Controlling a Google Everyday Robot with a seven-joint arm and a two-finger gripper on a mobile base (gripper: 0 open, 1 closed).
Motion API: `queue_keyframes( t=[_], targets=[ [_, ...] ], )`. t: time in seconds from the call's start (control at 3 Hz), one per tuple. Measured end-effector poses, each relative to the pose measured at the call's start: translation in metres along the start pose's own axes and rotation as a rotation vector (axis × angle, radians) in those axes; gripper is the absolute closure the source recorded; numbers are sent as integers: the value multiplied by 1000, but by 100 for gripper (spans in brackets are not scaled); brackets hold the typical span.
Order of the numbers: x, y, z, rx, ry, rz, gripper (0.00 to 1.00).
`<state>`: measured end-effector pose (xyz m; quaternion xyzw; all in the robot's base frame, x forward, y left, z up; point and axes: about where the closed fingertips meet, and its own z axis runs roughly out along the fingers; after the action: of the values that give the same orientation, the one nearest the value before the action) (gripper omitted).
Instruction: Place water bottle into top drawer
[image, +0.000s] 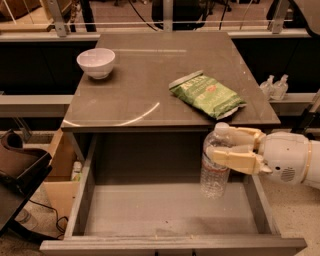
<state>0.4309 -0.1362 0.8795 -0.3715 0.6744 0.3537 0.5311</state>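
- Placing step: the pincer (216, 144), over the top drawer's (160, 212) right side, grips the water bottle (214, 177) upright.
- Next: seat its base, then let go.

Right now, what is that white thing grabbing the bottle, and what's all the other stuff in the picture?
That white thing is a robot's arm, reaching in from the right. At its end is a tool with two cream fingers, like a pincher, and it is shut around a clear water bottle. The bottle is held upright, with its bottom down inside the right part of the open top drawer. There is only one picture, taken from above, on the side where the drawer opens. On the grey table sit a white bowl and a green snack bag. Two small bottles stand further back on the right.
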Motion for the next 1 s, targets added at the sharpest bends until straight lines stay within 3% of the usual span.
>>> queue_keyframes(
  t=[0.33, 0.67, 1.0],
  targets=[
    [18, 8, 2, -51, -16, 24, 100],
    [18, 8, 2, -51, -16, 24, 100],
    [36, 7, 11, -72, -31, 28, 100]
  ],
)
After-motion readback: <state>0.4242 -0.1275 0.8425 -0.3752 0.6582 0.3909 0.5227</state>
